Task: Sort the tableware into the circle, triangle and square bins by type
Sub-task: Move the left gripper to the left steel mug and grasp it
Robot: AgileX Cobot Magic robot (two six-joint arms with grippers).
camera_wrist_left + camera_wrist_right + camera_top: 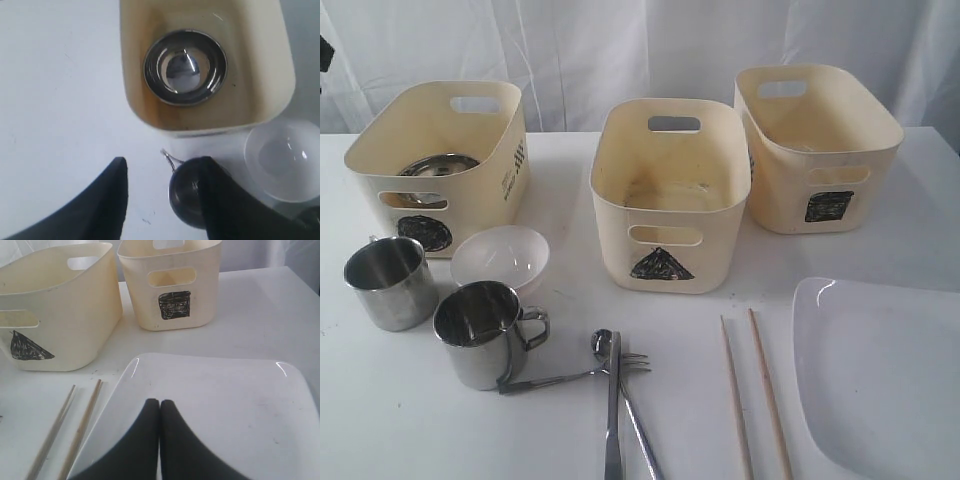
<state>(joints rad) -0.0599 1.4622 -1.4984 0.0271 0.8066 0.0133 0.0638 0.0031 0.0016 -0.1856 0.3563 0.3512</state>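
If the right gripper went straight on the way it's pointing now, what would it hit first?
Probably the white plate. The right gripper, jaws shut, hangs above its near part, aimed across it toward the square bin. How steeply it tilts down is unclear.

On my left, the circle bin (470, 205) is standing upright, holding the steel bowl (438, 165). The triangle bin (620, 240) and the square bin (790, 190) are standing in line to its right. 2 mugs (390, 283) (480, 333) are standing upright before the circle bin, the white bowl (500, 258) just beside them. The spoon (603, 344), fork (560, 379) and knife (613, 430) are lying crossed. 2 chopsticks (737, 400) (770, 395) are lying nearly parallel, and the plate (885, 370) is lying flat on my right.
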